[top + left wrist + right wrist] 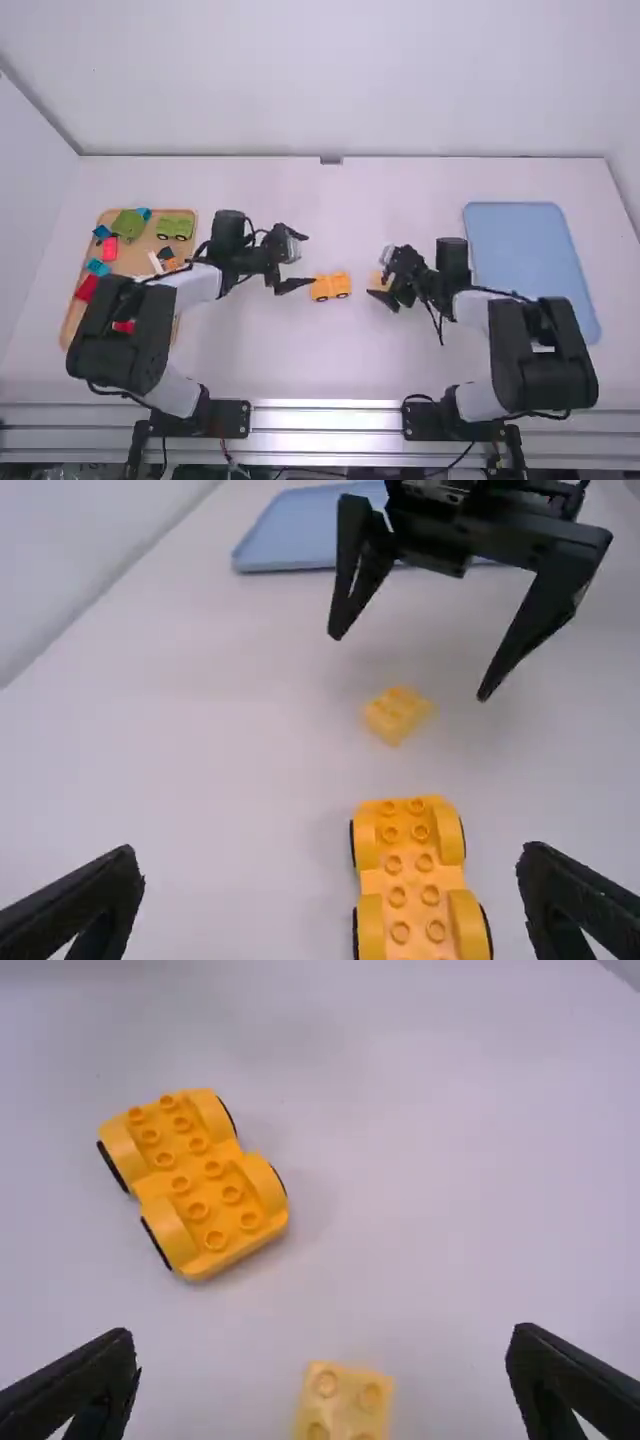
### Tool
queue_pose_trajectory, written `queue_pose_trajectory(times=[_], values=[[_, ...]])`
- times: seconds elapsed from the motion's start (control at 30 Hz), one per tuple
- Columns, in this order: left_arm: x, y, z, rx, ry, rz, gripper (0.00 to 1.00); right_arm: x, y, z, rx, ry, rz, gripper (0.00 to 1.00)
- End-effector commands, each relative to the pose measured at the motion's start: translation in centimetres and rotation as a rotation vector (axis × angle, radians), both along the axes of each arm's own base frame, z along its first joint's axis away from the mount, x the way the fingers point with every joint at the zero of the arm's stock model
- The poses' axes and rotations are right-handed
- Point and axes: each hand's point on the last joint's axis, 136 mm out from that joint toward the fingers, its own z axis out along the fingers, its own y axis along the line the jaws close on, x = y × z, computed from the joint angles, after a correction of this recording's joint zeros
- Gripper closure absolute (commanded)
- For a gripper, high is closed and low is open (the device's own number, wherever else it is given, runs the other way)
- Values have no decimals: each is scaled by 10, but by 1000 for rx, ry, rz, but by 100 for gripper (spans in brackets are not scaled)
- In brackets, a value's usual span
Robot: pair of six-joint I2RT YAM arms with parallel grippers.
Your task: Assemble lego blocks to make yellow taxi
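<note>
Wooden tray (132, 262): runs along the table's left edge, holds red bricks (88, 288) toward its near end. Blue tray (515, 240): lies along the table's right edge. Yellow wheeled base (330, 287): rests studs up near the middle of the table (300, 365), between the two grippers. Small yellow block (379, 281): lies apart from the base, toward the table's right edge. Right gripper (378, 272): hangs open over the block, grips nothing. Left gripper (308, 261): hangs open beside the base, also empty. Green wheeled base (175, 226): sits in the wooden tray's far right corner.
</note>
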Motion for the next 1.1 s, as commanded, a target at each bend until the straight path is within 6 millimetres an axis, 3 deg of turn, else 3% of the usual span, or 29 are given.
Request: queue_pose_trajectory(times=[0.0,0.23,0.33,0.4,0.43,0.47,0.57,0.73,0.87,0.97,1.07], values=[[-8,-2,-3,-29,60,-7,1,-8,-4,-8,53,60,-23,2],[-8,-2,-3,-30,62,-7,1,5,-11,-38,122,90,-68,0],[-10,-2,-3,-33,67,-13,1,6,-11,-41,159,77,-49,4],[-10,-2,-5,-31,77,-11,1,7,-13,-45,170,71,-50,16],[-11,-2,-5,-32,79,-12,1,7,-15,-49,164,75,-59,28],[-11,-2,-5,-32,79,-12,1,7,-15,-49,164,77,-59,29],[-8,-2,-3,-44,105,7,1,3,-11,-54,153,79,-40,44],[-9,-2,-3,-44,108,7,1,-2,-11,-61,124,96,-29,50],[-10,-4,-3,-44,110,2,1,-3,-15,-68,95,123,-57,59],[-10,-3,-4,-44,113,3,1,-3,-16,-70,84,132,-53,73],[-13,-5,-6,-40,127,-3,1,-2,-17,-72,76,148,-64,79]])
